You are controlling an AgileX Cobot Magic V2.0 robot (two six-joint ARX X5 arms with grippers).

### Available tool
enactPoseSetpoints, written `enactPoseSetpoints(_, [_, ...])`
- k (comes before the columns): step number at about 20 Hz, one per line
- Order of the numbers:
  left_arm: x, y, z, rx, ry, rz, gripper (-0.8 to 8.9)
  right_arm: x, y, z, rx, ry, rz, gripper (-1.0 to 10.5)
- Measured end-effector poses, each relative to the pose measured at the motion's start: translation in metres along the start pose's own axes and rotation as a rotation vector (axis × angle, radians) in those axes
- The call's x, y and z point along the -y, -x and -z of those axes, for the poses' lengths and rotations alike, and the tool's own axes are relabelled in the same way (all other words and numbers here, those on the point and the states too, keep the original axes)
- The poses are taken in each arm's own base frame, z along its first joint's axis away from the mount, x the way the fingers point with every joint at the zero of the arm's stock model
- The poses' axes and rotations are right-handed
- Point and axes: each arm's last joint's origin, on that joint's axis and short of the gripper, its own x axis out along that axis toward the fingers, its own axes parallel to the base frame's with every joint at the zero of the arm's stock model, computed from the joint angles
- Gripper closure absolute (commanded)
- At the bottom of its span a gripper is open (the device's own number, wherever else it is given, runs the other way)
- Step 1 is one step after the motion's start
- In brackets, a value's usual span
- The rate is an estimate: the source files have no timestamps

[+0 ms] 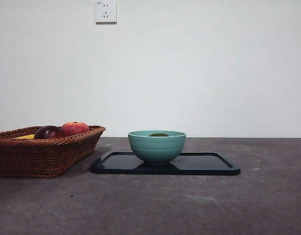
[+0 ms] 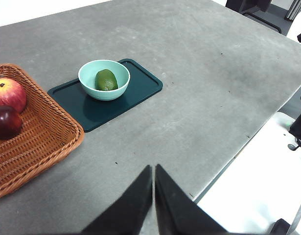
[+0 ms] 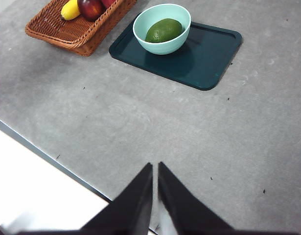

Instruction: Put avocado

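The dull dark-green avocado (image 3: pixel 163 30) lies inside the teal bowl (image 3: pixel 155 43); from the front only its top (image 1: pixel 158 134) shows over the bowl's rim (image 1: pixel 156 147). The bowl stands on a dark tray (image 1: pixel 209 164). The left wrist view shows the avocado (image 2: pixel 106 80) in the bowl (image 2: pixel 91 88) too. My left gripper (image 2: pixel 153 169) is shut and empty, high above the table's near edge, far from the bowl. My right gripper (image 3: pixel 154 166) is likewise shut and empty, raised over the table edge on the other side.
A wicker basket (image 1: pixel 40 156) stands left of the tray, holding a dark maroon fruit (image 1: pixel 48 132), a red-orange fruit (image 1: pixel 75 128) and a yellow fruit (image 3: pixel 70 9). The grey tabletop (image 1: pixel 199 205) stretches around the tray. A wall socket (image 1: pixel 105 11) is behind.
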Motion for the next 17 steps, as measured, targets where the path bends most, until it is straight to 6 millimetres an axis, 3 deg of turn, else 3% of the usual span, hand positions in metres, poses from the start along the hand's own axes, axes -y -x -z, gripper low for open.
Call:
enactPoseSetpoints(11, [0.0000, 0.0000, 0.0000, 0.001, 0.002, -0.005, 8.07, 0.0000, 0.0000, 0.0000, 0.000, 0.000, 0.000, 9.4])
enactPoseSetpoints(17, [-0.0016, 0.0004, 0.0000, 0.034, 0.144, -0.306, 8.07, 0.0000, 0.0000, 0.0000, 0.000, 0.000, 0.000, 9.4])
